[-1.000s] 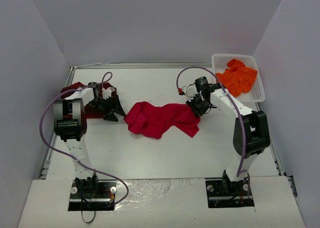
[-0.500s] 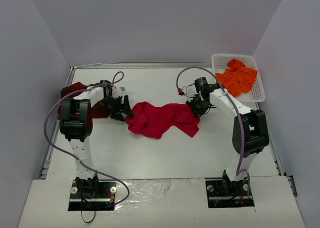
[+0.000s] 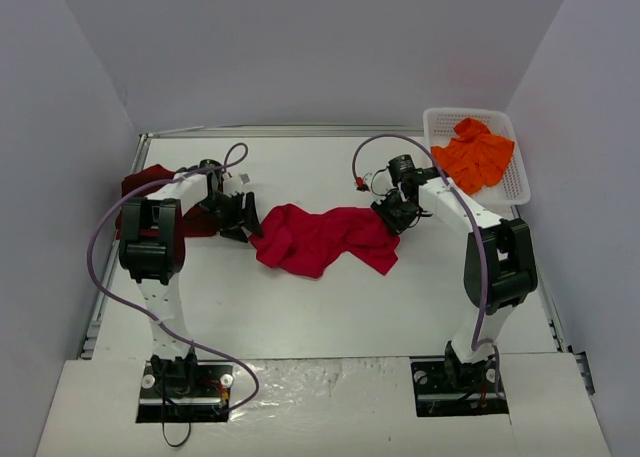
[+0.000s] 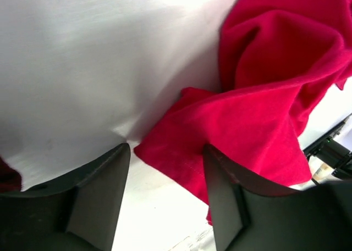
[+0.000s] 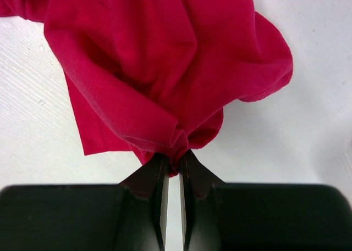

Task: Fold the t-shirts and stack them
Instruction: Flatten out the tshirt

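The red t-shirt (image 3: 320, 239) lies as a crumpled heap near the middle of the table (image 3: 320, 312), between the two arms. The cloth is judged soft, light and limp. It will sag and bunch wherever it is unsupported, so hold is best taken at a hemmed corner or edge, not in the bulk. The right gripper (image 5: 172, 163) has its fingers pressed together, pinching a gathered fold at the heap's right end. The left gripper (image 4: 165, 152) has its fingers spread, and a flat stitched corner of the heap's left end lies between them, not yet clamped. The shirt is saturated crimson, matte and deeply creased, with no print visible. The maroon t-shirt (image 3: 140, 185) lies by the table's left edge. The orange t-shirt (image 3: 475, 155) sits bunched in the white basket (image 3: 517, 182) at the far right corner.
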Robot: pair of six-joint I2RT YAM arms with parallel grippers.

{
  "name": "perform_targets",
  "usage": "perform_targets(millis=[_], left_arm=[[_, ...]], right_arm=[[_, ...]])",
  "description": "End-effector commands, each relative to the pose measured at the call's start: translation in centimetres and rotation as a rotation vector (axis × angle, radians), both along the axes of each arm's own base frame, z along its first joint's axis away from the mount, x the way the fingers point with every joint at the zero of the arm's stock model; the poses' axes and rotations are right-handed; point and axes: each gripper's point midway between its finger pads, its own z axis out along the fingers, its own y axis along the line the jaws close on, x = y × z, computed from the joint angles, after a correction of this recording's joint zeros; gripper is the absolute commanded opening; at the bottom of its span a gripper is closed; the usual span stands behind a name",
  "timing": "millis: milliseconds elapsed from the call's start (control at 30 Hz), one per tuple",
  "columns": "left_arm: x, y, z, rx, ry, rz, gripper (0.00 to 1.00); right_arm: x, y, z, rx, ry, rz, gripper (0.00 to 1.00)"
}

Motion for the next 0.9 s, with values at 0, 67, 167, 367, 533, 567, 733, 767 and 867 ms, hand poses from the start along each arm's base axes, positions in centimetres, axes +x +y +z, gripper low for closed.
perform_targets(millis=[0, 67, 167, 367, 533, 567, 733, 767, 867], left_arm=[[0.5, 2.5, -0.3, 0.113, -0.049, 0.003, 0.53], [0.6, 2.5, -0.1, 0.113, -0.054, 0.003, 0.51], [0.8, 2.3, 0.0, 0.1, -0.061, 0.0, 0.45], [0.9, 1.7, -0.3, 0.079, -0.054, -0.006, 0.44], [0.8, 1.6, -0.3, 0.081, -0.055, -0.014, 0.44], [0.7, 1.6, -0.5, 0.082, -0.051, -0.014, 0.44], [0.6, 1.5, -0.9, 0.089, -0.045, -0.02, 0.45], [0.7, 1.4, -0.9, 0.09, -0.047, -0.022, 0.45], [0.9, 1.2, -0.9, 0.09, -0.053, -0.029, 0.42]], right_arm=[[-0.2, 0.5, -0.1, 0.014, 0.014, 0.001, 0.0], [-0.2, 0.5, -0.1, 0.014, 0.015, 0.003, 0.0], [-0.4, 0.5, -0.1, 0.014, 0.013, 0.003, 0.0], [-0.4, 0.5, -0.3, 0.016, 0.013, 0.002, 0.0], [-0.2, 0.5, -0.4, 0.017, 0.015, -0.003, 0.0], [-0.2, 0.5, -0.4, 0.017, 0.013, -0.003, 0.0], [-0.2, 0.5, -0.6, 0.015, 0.018, -0.005, 0.0], [-0.1, 0.5, -0.5, 0.014, 0.014, -0.005, 0.0], [-0.1, 0.6, -0.6, 0.018, 0.017, -0.004, 0.0]])
